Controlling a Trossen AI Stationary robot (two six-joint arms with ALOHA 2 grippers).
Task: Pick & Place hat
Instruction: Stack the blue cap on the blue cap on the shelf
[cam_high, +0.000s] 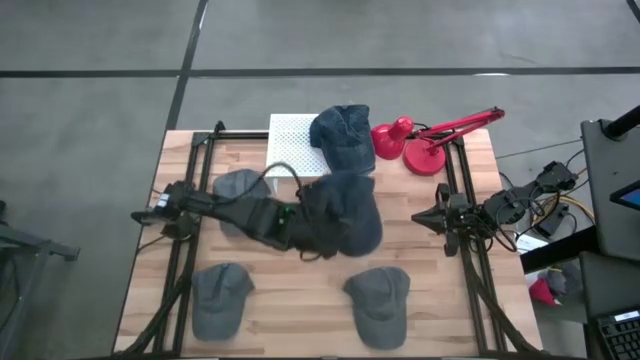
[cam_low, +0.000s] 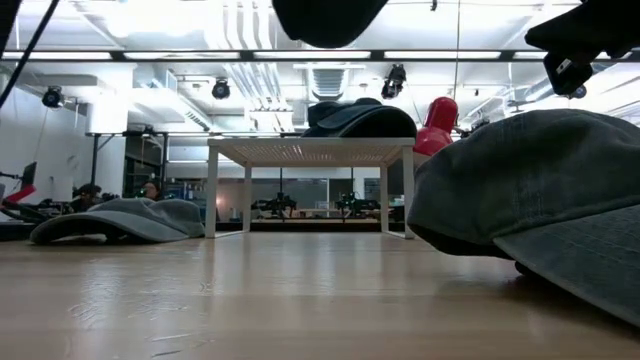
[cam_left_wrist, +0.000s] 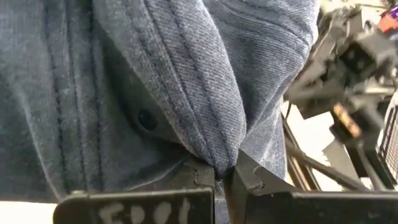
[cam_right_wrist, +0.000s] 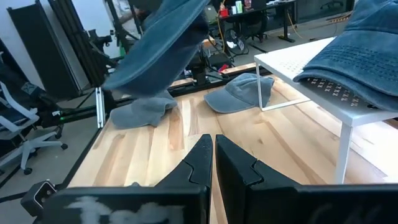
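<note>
Left end effector (cam_left_wrist: 221, 177) pinched a denim hat (cam_high: 345, 210) by a fabric fold, apparently clear of the table (cam_high: 300, 310), near the white rack (cam_high: 292, 145); right end effector (cam_right_wrist: 213, 155) closed, empty, waited at the right edge.

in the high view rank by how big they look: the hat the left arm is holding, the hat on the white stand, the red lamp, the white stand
1. Held hat, largest, though raised nearer the camera.
2. Hat on the stand and white stand, similar; the stand is partly covered.
3. Red lamp, long but thin.

No text can be read for certain. Pale handwritten marks stand on the left tool's (cam_left_wrist: 225, 177) body and the right tool's (cam_right_wrist: 214, 155) body, both illegible.
</note>
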